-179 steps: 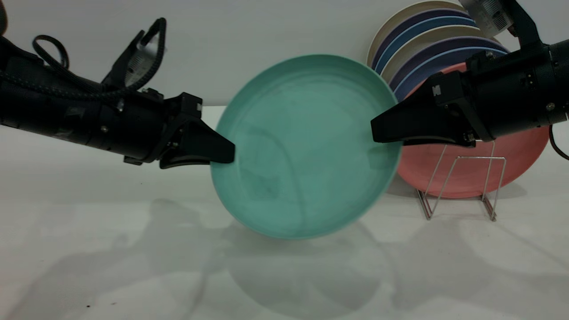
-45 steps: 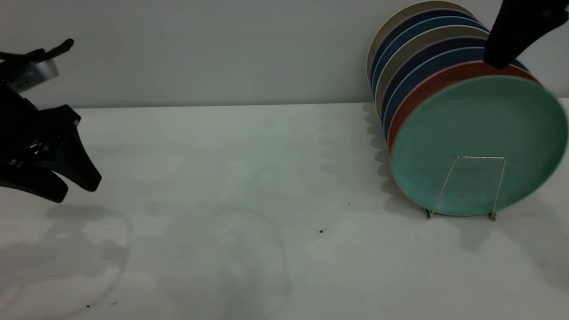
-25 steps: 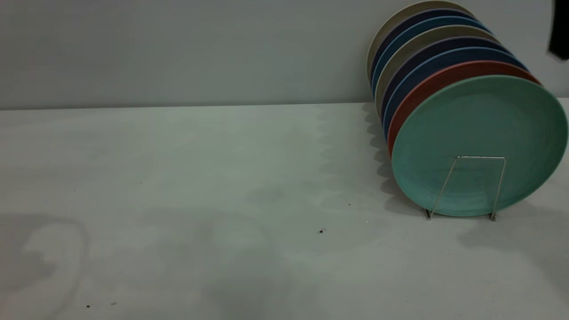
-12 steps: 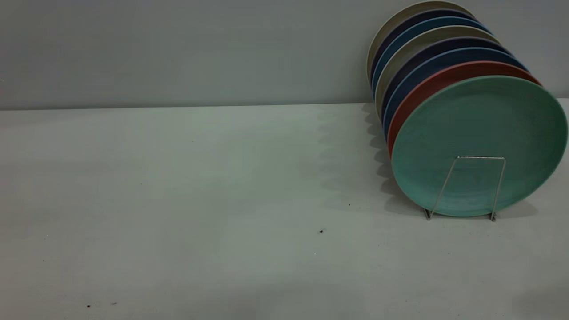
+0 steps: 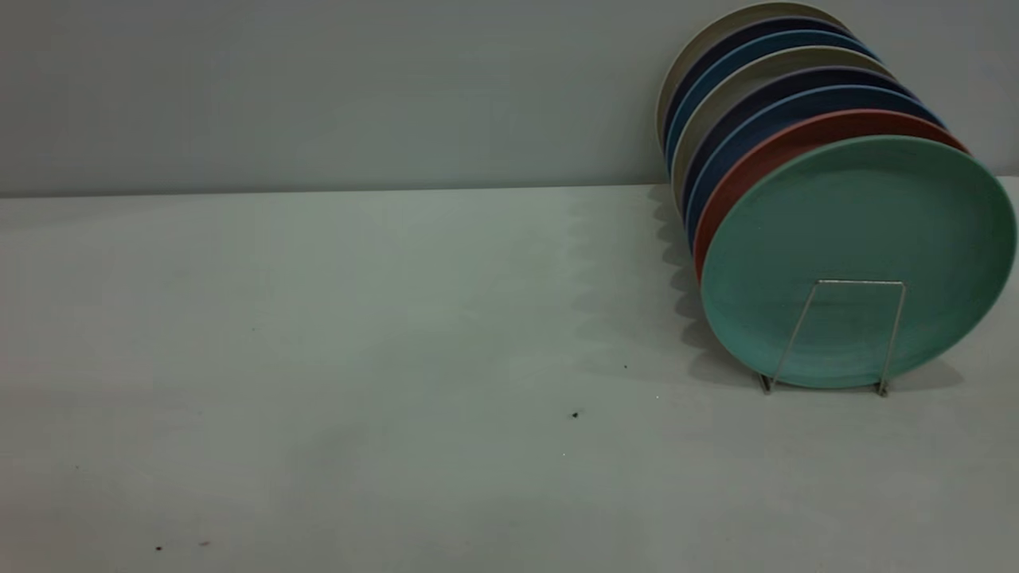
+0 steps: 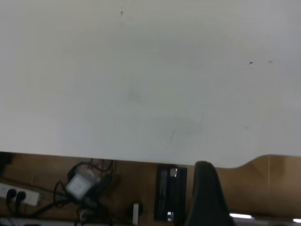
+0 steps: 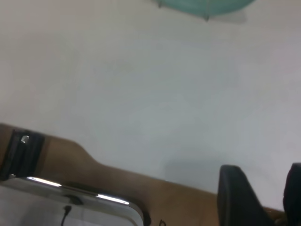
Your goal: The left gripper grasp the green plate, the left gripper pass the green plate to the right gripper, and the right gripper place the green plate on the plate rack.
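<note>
Green plate (image 5: 860, 239) stands on edge in the plate rack (image 5: 836, 334), front slot, face toward the exterior camera, leaning back on the salmon plate (image 5: 764, 155). Eight plates total: one green, one salmon, six behind. Right gripper (image 7: 263, 179) released, jaws apart, over the table (image 5: 398, 318). Left gripper (image 6: 204, 188): state cannot be told.

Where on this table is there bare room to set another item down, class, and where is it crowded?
Free: the white table from the exterior view's left edge across to the green plate, front edge to back wall. Crowded: the right rear corner, where the plate rack holds the packed row of plates.
</note>
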### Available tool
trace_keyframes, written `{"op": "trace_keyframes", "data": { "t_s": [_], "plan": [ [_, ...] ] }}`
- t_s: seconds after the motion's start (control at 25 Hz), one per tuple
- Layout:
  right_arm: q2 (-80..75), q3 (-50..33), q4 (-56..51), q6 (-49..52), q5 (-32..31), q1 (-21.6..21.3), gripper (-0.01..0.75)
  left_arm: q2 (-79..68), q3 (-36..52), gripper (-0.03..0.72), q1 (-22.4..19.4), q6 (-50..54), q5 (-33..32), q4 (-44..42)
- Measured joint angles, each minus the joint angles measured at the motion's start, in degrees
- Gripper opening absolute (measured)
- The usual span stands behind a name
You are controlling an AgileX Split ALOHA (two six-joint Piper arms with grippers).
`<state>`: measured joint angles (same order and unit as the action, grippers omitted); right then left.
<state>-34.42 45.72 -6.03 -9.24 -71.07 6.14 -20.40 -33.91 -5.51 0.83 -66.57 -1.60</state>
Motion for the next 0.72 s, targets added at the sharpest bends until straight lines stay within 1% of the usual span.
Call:
{"op": "trace_keyframes", "data": {
  "t_s": [0.2,0.36,0.6,0.72],
  "plan": [
    [12.9,-10.6,0.4,-1.6,0.5,0.0,0.266,8.3,3.8,0.527,0.1,0.3,-0.2,0.9],
    [22.9,-17.0,0.6,-2.6,4.8,0.0,0.266,11.3,3.9,0.527,1.8,0.2,0.0,2.2],
    [33.1,-18.2,1.6,-2.5,5.5,1.3,0.266,14.2,3.9,0.527,3.0,-0.3,0.1,1.6],
    [35.3,-18.2,2.4,-1.8,5.5,1.3,0.266,14.8,3.9,0.527,3.8,-0.8,2.1,1.3]
  ]
}}
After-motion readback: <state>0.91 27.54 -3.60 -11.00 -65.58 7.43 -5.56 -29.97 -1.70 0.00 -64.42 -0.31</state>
